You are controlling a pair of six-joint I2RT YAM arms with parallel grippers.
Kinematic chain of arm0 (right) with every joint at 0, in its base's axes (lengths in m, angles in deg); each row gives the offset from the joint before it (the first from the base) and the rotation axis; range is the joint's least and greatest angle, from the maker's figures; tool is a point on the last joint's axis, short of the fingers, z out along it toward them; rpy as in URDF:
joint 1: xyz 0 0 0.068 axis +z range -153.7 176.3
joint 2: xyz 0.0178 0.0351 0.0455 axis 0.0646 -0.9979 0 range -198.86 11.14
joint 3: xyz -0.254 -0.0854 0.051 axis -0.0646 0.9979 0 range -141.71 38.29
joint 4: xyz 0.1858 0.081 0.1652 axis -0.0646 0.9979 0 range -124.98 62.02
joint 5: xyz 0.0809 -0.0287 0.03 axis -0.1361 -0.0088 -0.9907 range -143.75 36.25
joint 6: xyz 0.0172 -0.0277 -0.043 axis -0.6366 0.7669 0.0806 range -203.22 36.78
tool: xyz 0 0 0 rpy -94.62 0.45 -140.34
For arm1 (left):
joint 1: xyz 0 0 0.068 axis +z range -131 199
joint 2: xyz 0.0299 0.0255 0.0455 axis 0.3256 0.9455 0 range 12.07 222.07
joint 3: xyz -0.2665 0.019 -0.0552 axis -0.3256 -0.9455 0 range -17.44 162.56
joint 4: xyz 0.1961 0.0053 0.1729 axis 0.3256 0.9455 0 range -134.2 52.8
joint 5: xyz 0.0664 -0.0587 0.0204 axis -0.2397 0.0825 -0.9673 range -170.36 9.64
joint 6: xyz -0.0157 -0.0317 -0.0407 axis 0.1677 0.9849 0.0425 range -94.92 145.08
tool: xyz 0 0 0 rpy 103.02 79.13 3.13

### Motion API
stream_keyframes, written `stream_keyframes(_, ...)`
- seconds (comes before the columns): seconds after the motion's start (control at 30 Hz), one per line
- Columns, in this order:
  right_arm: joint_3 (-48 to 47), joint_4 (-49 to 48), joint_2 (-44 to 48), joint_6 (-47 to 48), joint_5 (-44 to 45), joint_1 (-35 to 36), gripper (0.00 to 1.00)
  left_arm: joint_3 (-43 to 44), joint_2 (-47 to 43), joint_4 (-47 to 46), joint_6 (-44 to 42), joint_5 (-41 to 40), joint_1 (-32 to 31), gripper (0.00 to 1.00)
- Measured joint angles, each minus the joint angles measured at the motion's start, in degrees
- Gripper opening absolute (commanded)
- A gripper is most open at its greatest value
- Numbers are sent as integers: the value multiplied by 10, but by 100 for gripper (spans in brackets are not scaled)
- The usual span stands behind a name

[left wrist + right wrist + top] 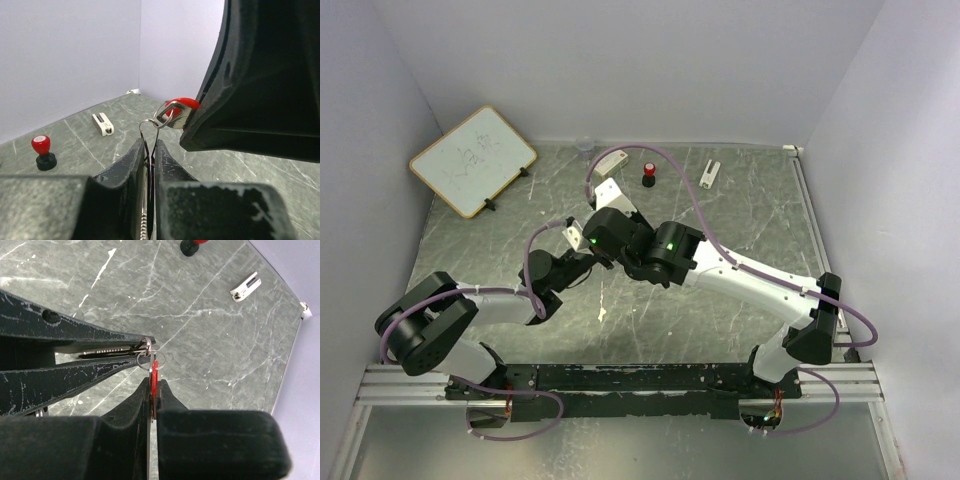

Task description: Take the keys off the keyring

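Note:
My two grippers meet above the middle of the table (740, 200). My left gripper (149, 145) is shut on a plain silvery key (150, 124). The key's toothed blade (145, 220) lies between its fingers. My right gripper (152, 382) is shut on the red-headed key (155, 374), which hangs on the keyring (145, 359). In the left wrist view the red head (181, 105) pokes out of the right gripper's black fingers (250, 100). In the right wrist view the left fingers (75, 352) reach in from the left. The blue-headed key is hidden.
A small black object with a red top (648, 175) and a white clip (710, 172) lie at the back of the table. A whiteboard (472, 160) leans at the back left, with a small clear cup (584, 147) and a white piece (610, 160) near the back wall.

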Motion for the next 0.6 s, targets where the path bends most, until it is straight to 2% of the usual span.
stream_keyframes(0.1,0,0,0,-1,4,0,0,0,0,1,-3,0,-2,7)
stream_keyframes(0.6,-1,1,6,-1,14,0,0,0,-20,20,-45,-3,-3,7)
